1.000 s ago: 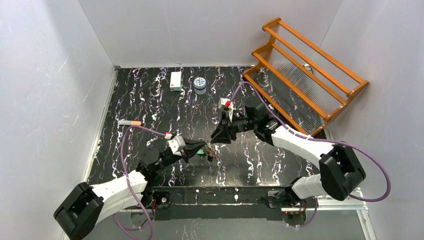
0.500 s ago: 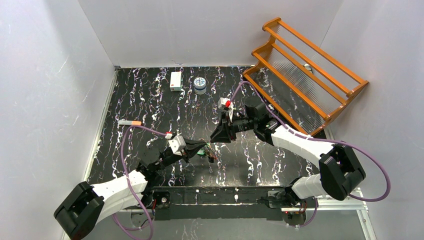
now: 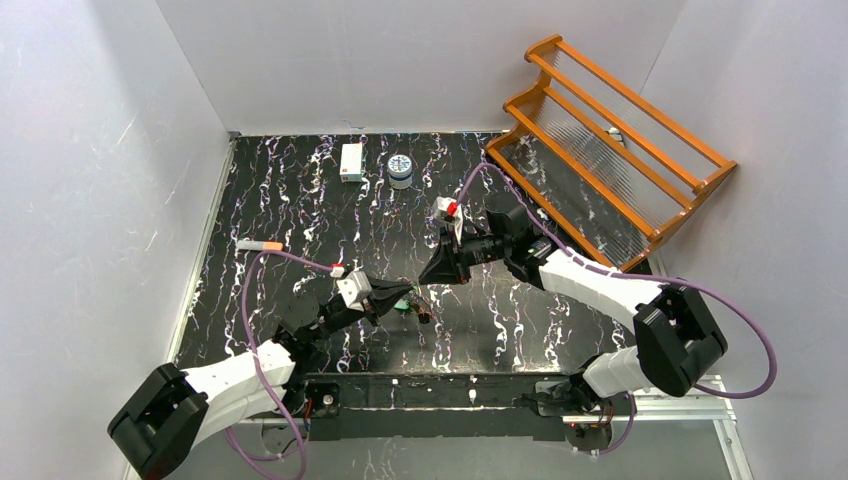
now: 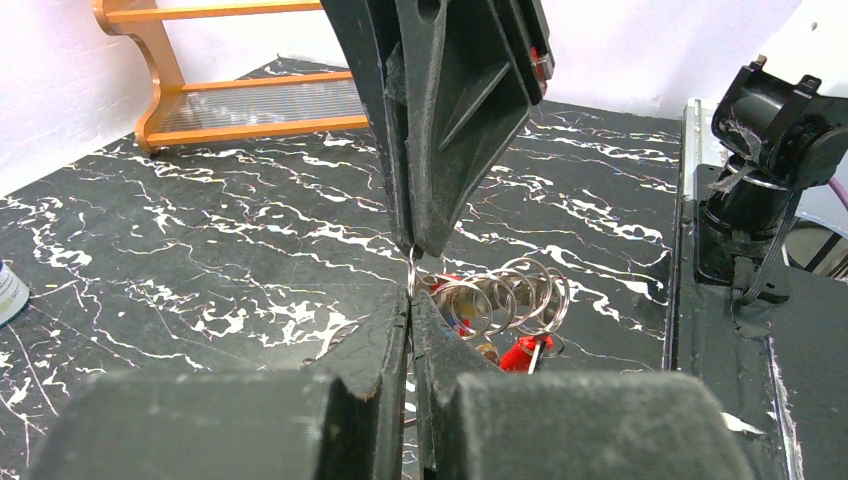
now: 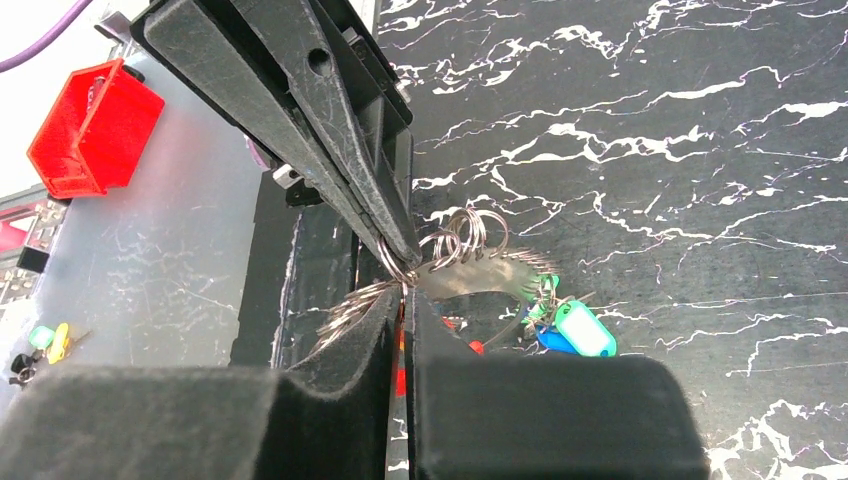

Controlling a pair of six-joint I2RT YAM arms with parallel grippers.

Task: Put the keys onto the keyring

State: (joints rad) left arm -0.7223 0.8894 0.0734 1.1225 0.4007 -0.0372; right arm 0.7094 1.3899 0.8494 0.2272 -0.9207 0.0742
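The keyring (image 4: 411,270) is a thin silver ring held upright above the black marble table (image 3: 300,200). My left gripper (image 4: 410,297) is shut on its lower edge. From above, my right gripper (image 4: 416,248) pinches its top, jaws almost together. Several more silver rings (image 4: 515,295) and a red-capped key (image 4: 520,352) hang just right of it. In the right wrist view my right gripper (image 5: 405,295) meets the left gripper (image 5: 402,256) tip to tip, with the rings (image 5: 465,233), a silver key (image 5: 485,276), and green (image 5: 585,328) and blue (image 5: 548,340) tags beyond. In the top view the bunch (image 3: 415,308) hangs between both grippers.
A wooden rack (image 3: 610,150) stands at the back right. A white box (image 3: 351,161) and a small round tin (image 3: 401,170) sit at the back edge. An orange-tipped marker (image 3: 259,244) lies at the left. A red bin (image 5: 95,130) is beyond the table's near edge.
My right gripper has closed from partly open down onto the ring and shifted slightly left. The left gripper has stayed shut and still.
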